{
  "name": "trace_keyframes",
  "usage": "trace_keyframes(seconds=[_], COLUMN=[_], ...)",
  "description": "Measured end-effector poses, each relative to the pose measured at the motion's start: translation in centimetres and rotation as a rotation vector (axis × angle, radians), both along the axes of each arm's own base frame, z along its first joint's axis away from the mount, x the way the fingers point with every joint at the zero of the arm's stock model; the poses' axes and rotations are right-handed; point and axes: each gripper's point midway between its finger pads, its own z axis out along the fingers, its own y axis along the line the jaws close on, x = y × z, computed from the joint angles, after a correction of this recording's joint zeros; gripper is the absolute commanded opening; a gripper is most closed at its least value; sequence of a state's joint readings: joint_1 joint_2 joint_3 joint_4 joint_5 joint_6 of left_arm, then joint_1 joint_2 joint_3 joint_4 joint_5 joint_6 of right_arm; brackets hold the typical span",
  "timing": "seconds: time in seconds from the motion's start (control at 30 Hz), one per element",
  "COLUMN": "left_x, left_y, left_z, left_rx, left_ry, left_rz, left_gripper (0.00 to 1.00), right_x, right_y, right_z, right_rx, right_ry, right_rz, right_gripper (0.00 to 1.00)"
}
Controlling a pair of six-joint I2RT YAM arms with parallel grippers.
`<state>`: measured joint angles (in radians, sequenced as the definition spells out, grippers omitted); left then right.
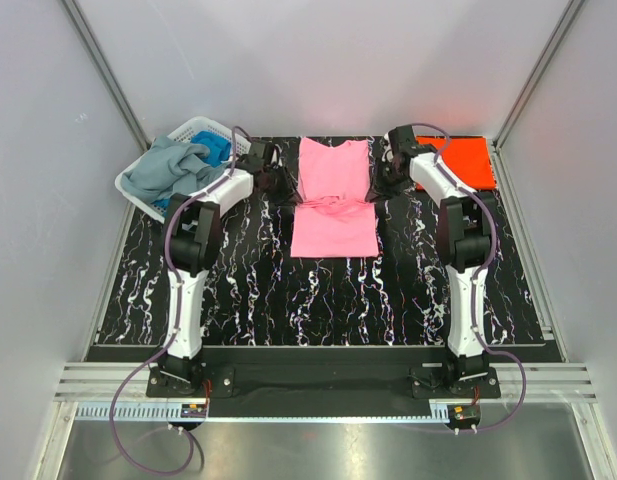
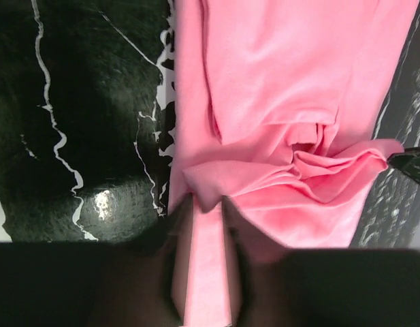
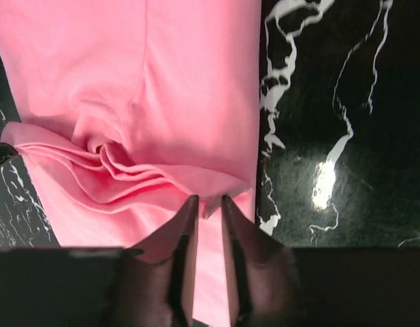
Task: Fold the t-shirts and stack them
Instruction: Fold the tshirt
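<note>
Pink shirt [image 1: 333, 205] folded once; left gripper [image 2: 204, 203], right gripper [image 3: 206, 201] slightly open at crease. Orange shirt [image 1: 456, 160] looks done, basket shirts [image 1: 173, 172] pending.

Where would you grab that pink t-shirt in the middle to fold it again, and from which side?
Probably at both ends of the bunched ridge across the pink t-shirt, coming in from its left and right edges together. Elsewhere it lies flat on the table, with nothing to pinch; at the ridge the cloth stands up in loose folds that jaws can close on.
</note>
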<state>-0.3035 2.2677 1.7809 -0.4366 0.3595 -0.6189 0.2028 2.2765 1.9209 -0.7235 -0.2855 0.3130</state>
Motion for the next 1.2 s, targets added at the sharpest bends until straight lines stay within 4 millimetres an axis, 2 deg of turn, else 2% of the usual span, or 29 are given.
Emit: trace_keyframes(seconds=[0.23,0.3,0.37,0.47,0.6,0.7,0.83,0.97,1.2], left_x=[0.9,0.9,0.2,-2.1,-6.6,-9.8,-13.2,-15.1,-15.0], left_y=[1.5,1.9,2.3,2.6,2.4,2.3,2.2,2.4,1.8], left_z=[0.2,0.6,1.5,3.8,5.8,5.0,1.6,-0.2,-0.3], left_rx=[0.006,0.013,0.022,0.03,0.021,0.016,0.018,0.023,0.022], left_ry=[-0.006,-0.012,-0.022,-0.053,-0.091,-0.076,-0.006,0.05,0.021], left_rz=[0.047,0.05,0.047,0.024,-0.022,-0.058,-0.108,-0.129,-0.153], left_gripper=[0.48,0.5,0.5,0.52,0.52,0.53,0.54,0.54,0.53], right_x=[2.2,2.1,1.7,-0.6,-5.0,-9.3,-13.2,-14.9,-15.3], right_y=[-0.1,-0.2,-0.3,-0.7,-0.8,-0.9,-0.7,-0.7,-1.2], right_z=[1.4,1.6,1.8,2.1,2.6,1.9,0.2,-0.9,-1.5], right_rx=[-0.011,-0.015,-0.017,-0.02,0.01,0.039,0.092,0.148,0.181], right_ry=[-0.067,-0.067,-0.06,-0.018,0.044,0.112,0.202,0.257,0.261], right_rz=[-0.015,-0.016,-0.017,-0.015,0.015,0.053,0.109,0.134,0.151], right_gripper=[0.46,0.49,0.56,0.56,0.56,0.58,0.59,0.59,0.56])
